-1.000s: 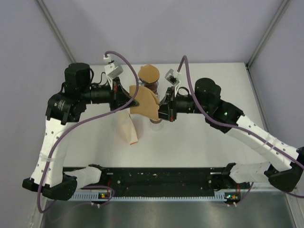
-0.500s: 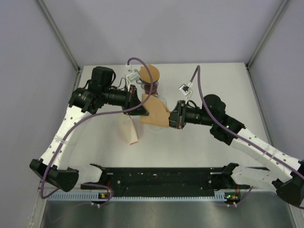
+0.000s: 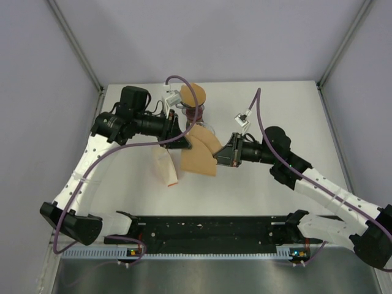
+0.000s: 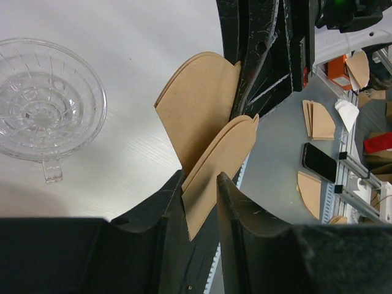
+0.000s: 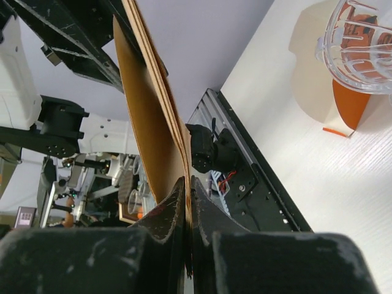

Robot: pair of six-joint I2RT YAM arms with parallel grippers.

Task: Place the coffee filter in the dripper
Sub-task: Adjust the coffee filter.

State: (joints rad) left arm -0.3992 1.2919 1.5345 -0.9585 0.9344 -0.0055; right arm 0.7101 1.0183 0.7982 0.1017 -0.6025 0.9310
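A white, orange-edged pouch lies on the table.

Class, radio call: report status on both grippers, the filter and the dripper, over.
Left gripper closing on coffee filter. Right gripper shut on it. Filter aloft, not yet in dripper; dripper empty. Nothing in the way.

Bright, even light falls from above. The white table glows softly, and shadows on it are faint. The glass dripper sparkles. The coffee filter has one darker, shaded side. Very near parts in the wrist views look dark and blurry.
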